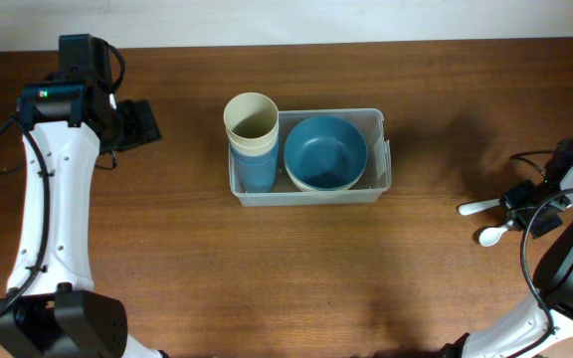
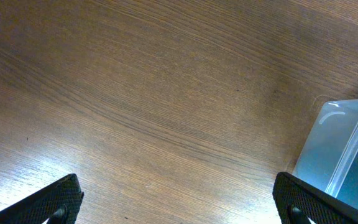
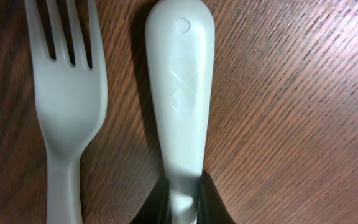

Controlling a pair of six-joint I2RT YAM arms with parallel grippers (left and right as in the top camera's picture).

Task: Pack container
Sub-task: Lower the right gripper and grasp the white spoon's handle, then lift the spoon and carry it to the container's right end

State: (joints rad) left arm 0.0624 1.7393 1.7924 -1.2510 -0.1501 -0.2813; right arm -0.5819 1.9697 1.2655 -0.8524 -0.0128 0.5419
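The clear plastic container [image 1: 382,149] sits at the table's middle. It holds a cream cup [image 1: 252,119] nested in blue cups, and a blue bowl [image 1: 324,149] stacked in a cream bowl. Its corner shows in the left wrist view [image 2: 347,149]. My left gripper [image 1: 137,124] [image 2: 179,202] is open and empty over bare wood, left of the container. My right gripper [image 1: 517,204] [image 3: 182,193], at the far right, is shut on the handle of a white utensil [image 3: 180,93] [image 1: 476,207] lying on the table; its head is hidden. A white fork [image 3: 67,81] [image 1: 490,236] lies beside it.
The table's far edge runs along the top of the overhead view. Black cables [image 1: 535,159] trail near the right arm.
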